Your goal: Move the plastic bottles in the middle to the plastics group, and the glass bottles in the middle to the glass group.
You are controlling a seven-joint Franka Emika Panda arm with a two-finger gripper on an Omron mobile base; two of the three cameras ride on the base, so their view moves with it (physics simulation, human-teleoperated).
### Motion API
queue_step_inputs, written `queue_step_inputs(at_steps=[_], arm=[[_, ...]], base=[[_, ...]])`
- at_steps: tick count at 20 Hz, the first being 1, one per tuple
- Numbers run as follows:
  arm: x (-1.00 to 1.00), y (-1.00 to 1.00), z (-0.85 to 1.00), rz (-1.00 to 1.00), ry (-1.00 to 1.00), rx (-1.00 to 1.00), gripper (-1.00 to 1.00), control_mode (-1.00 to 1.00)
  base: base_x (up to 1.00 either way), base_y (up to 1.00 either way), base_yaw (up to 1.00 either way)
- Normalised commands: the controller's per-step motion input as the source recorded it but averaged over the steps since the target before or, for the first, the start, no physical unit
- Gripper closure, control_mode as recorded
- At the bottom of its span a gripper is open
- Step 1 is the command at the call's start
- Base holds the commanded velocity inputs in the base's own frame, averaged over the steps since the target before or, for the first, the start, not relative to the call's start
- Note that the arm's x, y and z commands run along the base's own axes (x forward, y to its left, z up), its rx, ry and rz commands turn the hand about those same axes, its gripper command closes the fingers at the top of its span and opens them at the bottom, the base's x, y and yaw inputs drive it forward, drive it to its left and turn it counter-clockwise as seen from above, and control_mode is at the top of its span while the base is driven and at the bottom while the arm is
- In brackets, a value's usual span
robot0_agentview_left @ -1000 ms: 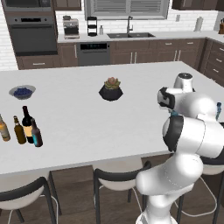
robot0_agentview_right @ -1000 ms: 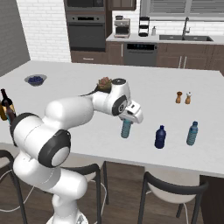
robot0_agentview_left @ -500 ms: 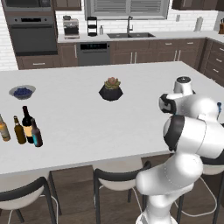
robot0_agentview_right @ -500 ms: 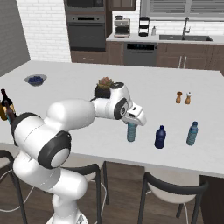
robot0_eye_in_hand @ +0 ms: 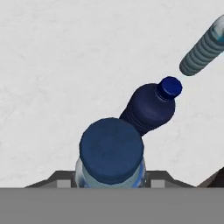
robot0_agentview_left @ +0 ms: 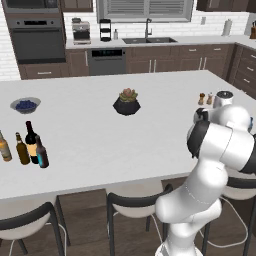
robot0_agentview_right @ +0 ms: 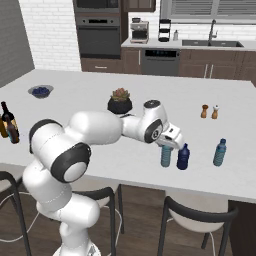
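My gripper (robot0_agentview_right: pixel 169 143) is shut on the neck of a slim light-blue plastic bottle (robot0_agentview_right: pixel 165 155), which stands upright just left of the squat dark-blue bottle (robot0_agentview_right: pixel 183 157). Further right stands the second light-blue bottle (robot0_agentview_right: pixel 219 152) of the plastics group. In the hand view the held bottle's blue cap (robot0_eye_in_hand: pixel 111 148) is right below me, with the dark-blue bottle (robot0_eye_in_hand: pixel 151 109) close beside it. At the counter's left end the near-black wine bottle (robot0_agentview_left: pixel 31 142) and the maroon bottle (robot0_agentview_left: pixel 42 152) stand beside the amber bottle (robot0_agentview_left: pixel 4 147) and the slim brown bottle (robot0_agentview_left: pixel 21 149).
A potted succulent (robot0_agentview_right: pixel 120 101) sits mid-counter behind my arm. Two small shakers (robot0_agentview_right: pixel 209 111) stand at the back right and a bowl of blueberries (robot0_agentview_right: pixel 41 91) at the back left. Stools line the near counter edge (robot0_agentview_right: pixel 150 180).
My gripper has carried the light-blue bottle to the right and down, from mid-counter to right beside the dark-blue bottle.
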Motion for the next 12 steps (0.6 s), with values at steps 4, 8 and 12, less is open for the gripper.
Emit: queue_step_inputs(at_steps=[4,8,12], arm=[[0.0,0.0,-0.36,0.0,-0.13,0.0,1.0,-1.0],[0.0,0.0,-0.41,0.0,-0.12,0.0,1.0,-1.0],[0.0,0.0,-0.43,0.0,-0.1,0.0,1.0,-1.0]], base=[[0.0,0.0,0.0],[0.0,0.0,0.0],[0.0,0.0,0.0]])
